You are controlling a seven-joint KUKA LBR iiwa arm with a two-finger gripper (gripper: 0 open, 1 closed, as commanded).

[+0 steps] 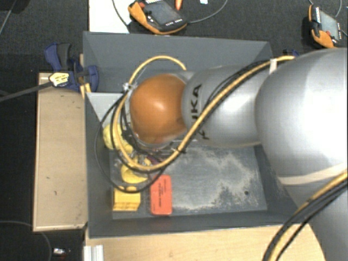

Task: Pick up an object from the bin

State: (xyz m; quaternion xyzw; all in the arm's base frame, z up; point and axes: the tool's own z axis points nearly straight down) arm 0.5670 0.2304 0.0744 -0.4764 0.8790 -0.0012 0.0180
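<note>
My gripper hangs low over the left part of the bin, mostly hidden under the arm's orange cover. Just below it lies a small yellow rounded piece, partly behind the cables. A yellow object sits to the gripper's left against the bin's left wall, half hidden. Nearer the front edge lie a yellow rectangular block and, right beside it, a flat red-orange rectangular card-like piece.
The grey arm crosses the bin from the right and covers its upper right part. Black and yellow cables loop around the wrist down to the bin floor. Bare, scuffed bin floor stretches to the right of the red-orange piece.
</note>
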